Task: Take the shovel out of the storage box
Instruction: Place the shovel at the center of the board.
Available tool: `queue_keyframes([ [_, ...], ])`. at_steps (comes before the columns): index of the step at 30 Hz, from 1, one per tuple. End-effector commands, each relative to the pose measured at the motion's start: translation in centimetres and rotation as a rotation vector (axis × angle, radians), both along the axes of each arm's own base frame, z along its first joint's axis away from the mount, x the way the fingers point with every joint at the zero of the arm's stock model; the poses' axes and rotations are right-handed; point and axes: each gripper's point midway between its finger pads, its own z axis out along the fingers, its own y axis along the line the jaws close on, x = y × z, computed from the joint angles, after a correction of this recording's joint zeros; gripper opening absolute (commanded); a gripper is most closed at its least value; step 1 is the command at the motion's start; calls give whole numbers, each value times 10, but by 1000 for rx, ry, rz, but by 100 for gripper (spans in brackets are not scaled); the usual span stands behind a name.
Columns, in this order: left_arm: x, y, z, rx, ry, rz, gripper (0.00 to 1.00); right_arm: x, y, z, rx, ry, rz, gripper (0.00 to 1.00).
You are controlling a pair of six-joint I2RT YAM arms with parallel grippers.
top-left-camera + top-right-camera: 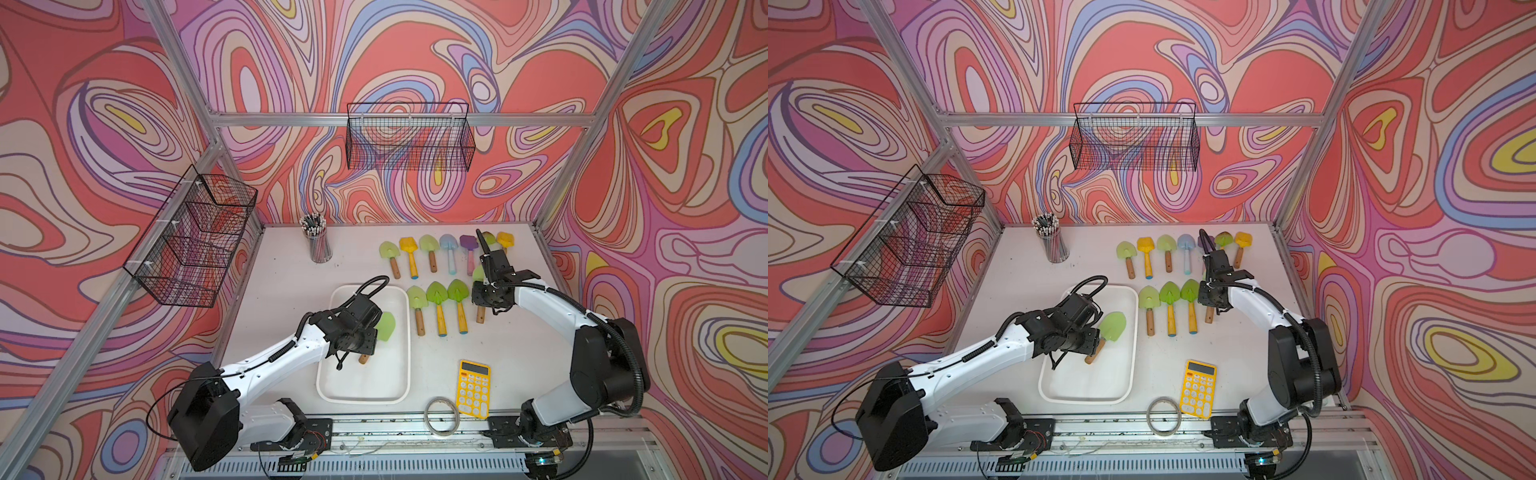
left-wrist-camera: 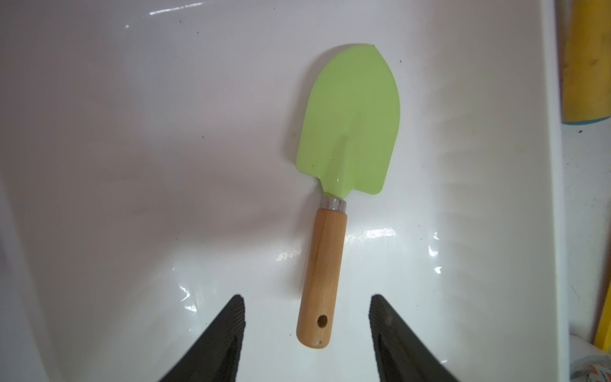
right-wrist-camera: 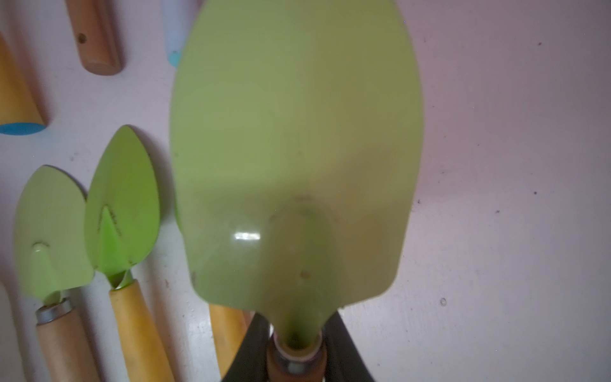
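**Left gripper open over the boxed shovel; right gripper clamped on another**

At the far left of both top views, a black wire mesh basket (image 1: 191,241) hangs on the frame. To its right, the left arm reaches over the white storage box (image 1: 408,332), which sits on the table (image 1: 291,282) at lower centre. The shovel (image 1: 386,327) has a light green blade and a wooden handle. It lies flat on the box floor near the right-hand wall, blade pointing up the frame. In the left wrist view the left gripper (image 2: 306,307) stands open. Its black fingers (image 2: 224,340) flank the end of the handle, with a gap on each side.

Above the box in the frame, a clear cup of pencils (image 1: 319,245) stands upright. A second mesh basket (image 1: 409,137) hangs on the back rail at upper centre.

Right of the box, shovels lie in two rows. The back row (image 1: 408,249) mixes green, yellow, blue and purple blades, and the front row (image 1: 436,295) shows three green ones.

At that row's right end, the right gripper (image 3: 299,350) is clamped on the neck of a second green shovel (image 3: 297,148), where blade meets handle. Whether this shovel is off the table I cannot tell.

At lower right of centre lie a yellow calculator (image 1: 473,388) and a tape roll (image 1: 441,417).
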Motion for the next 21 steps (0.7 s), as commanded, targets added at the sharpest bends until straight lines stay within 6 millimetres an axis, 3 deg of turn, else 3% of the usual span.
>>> queue_keyframes([
  [1, -6, 8, -7, 31, 14, 7, 63, 8, -7, -8, -16, -19, -30, 12],
  [21, -11, 10, -8, 18, 18, 19, 63, 7, -9, -56, -39, 69, -41, 12],
])
